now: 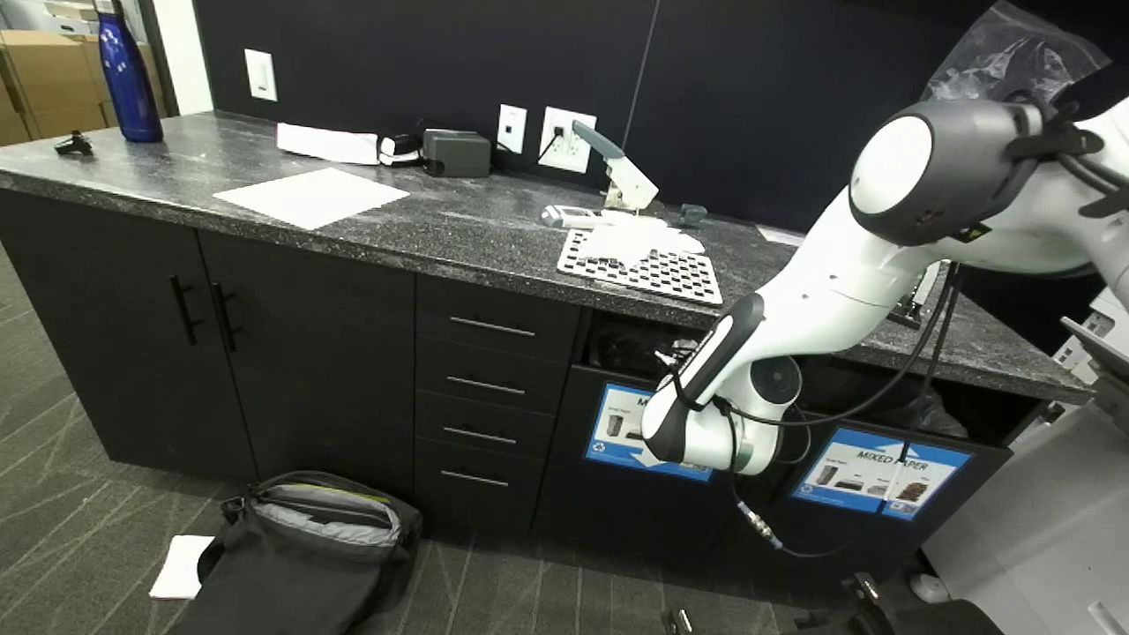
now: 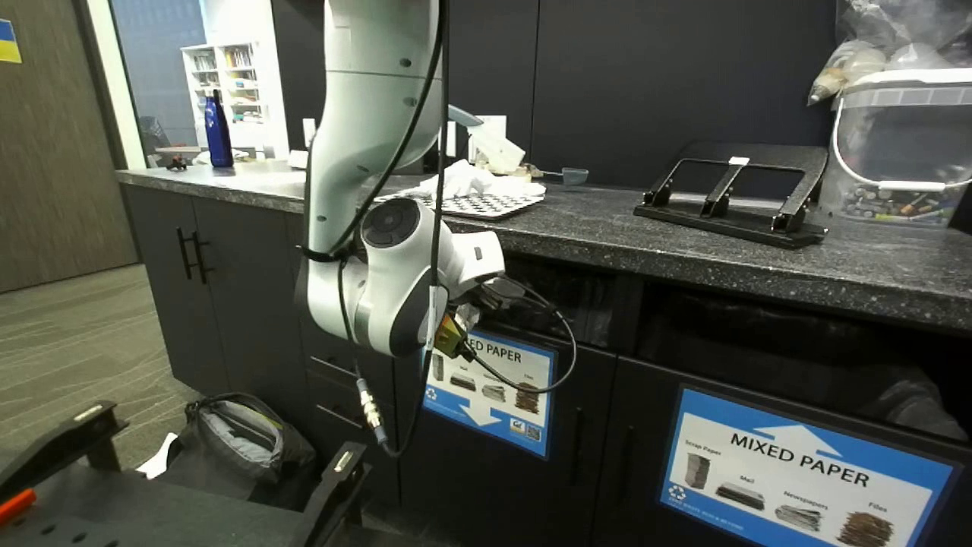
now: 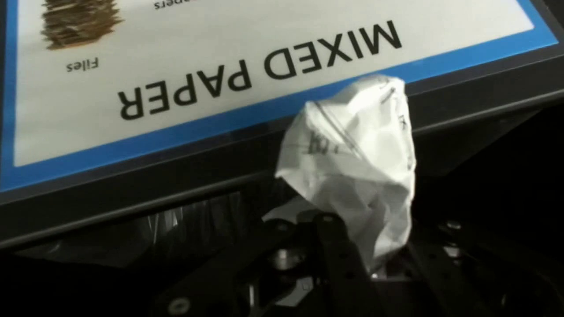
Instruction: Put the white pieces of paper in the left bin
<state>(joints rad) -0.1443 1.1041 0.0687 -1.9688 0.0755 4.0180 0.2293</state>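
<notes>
One blue bottle [image 1: 130, 84]: upright near the left end of the worktop [image 1: 494, 231], small dark object [image 1: 74, 144] just beside it.
White floor paper [image 1: 181, 567]: lies beside the dark bag [image 1: 300, 573], whose top gapes, pale lining showing.
Flat sheet [image 1: 313, 197]: white, smooth, lying on the worktop.
Grey box [image 1: 456, 153]: further back, long white object [image 1: 328, 144] to its left.
Drawers [image 1: 476, 388]: four, stacked, closed.
Paper scraps [image 1: 631, 240]: white, crumpled, heaped on a black-dotted sheet [image 1: 653, 280] near the worktop's front edge; they overlap, count unclear.
Left bin [image 2: 493, 482]: under the worktop; blue-and-white label [image 2: 471, 403] on its dark front, partly covered by the arm [image 1: 820, 300] in both exterior views.
End effector [image 3: 381, 264]: pinching one white piece of paper [image 3: 352, 163] by the left bin's opening; largely hidden in both exterior views, grip plain in the wrist view.
Held paper: crumpled, dark printed marks; in the wrist view it overlaps the left bin's rim and the label's upper border. Cannot tell whether any of it is inside the opening.
Right bin [image 1: 882, 538]: dark front, matching label reading MIXED PAPER.
Black stand [image 2: 729, 228]: on the worktop, above the right bin.
Clear bucket [image 2: 904, 144]: right of the stand, white handle, small mixed items at the bottom.
</notes>
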